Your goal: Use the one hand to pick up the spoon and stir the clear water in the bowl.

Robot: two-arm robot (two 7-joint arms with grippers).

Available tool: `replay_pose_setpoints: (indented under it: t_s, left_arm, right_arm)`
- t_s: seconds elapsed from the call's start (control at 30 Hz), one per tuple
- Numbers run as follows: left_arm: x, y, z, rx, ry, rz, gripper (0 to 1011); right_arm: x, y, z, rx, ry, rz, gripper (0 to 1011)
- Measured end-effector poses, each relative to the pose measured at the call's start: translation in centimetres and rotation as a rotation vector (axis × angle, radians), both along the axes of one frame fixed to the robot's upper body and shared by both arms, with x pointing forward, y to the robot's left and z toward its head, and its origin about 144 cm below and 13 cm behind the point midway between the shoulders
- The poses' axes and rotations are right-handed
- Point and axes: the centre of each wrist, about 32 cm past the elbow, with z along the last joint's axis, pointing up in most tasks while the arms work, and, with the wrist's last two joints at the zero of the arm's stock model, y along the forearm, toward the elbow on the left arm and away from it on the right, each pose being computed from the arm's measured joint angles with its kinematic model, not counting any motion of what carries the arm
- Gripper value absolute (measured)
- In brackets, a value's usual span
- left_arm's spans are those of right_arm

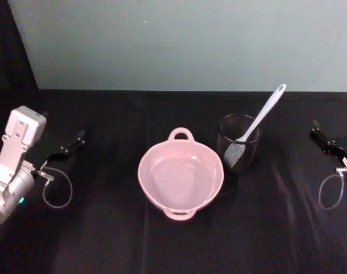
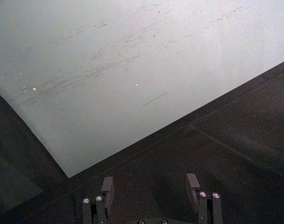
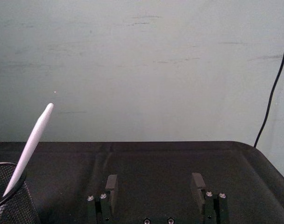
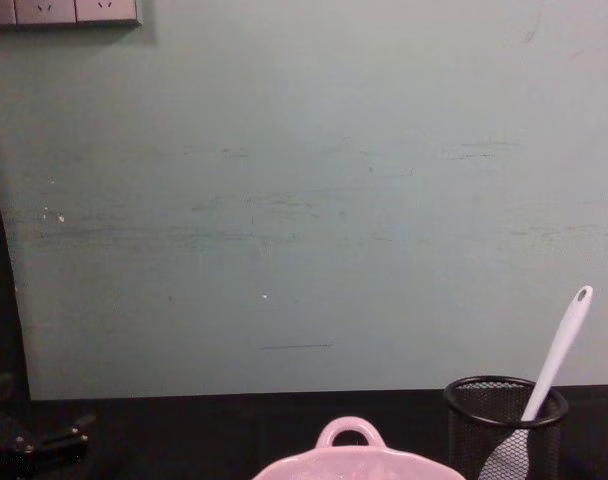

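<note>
**Spoon leaning in the mesh cup, both grippers waiting at the table's sides**

The spoon (image 1: pixel 258 123) is standing blade-down in the black wire-mesh cup (image 1: pixel 238 142), which is sitting just beside the pink bowl (image 1: pixel 181 174), on the bowl's right and slightly farther back. Its long axis is leaning: the flat blade is resting low inside the cup against the mesh, while the handle is rising over the rim and tilting up, away from the robot and to its right, the end with the oval hole pointing at the pale wall. From the chest view the handle is slanting the same way, up and to the right above the cup's rim.

The bowl is sitting at the middle of the black table (image 1: pixel 105 240), one loop handle facing the wall and one facing the robot, with clear water lying still inside.

The left gripper (image 1: pixel 76 138) is resting low at the table's left side, aimed forward and inward, its fingers (image 2: pixel 107 189) standing wide apart around nothing. The right gripper (image 1: pixel 333 137) is resting at the far right edge, well apart from the cup, its fingers (image 3: pixel 111 185) likewise spread wide and holding nothing.
</note>
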Motion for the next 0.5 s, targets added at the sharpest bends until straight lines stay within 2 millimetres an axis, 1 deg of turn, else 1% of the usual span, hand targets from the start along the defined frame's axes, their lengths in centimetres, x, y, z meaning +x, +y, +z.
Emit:
replay_pose_setpoints:
  t_s: [0.5]
  left_arm:
    - [0.00,0.00,0.00,0.000,0.000,0.000,1011]
  right_arm:
    - [-0.05,0.00,0.11,-0.003,0.002,0.000,1002]
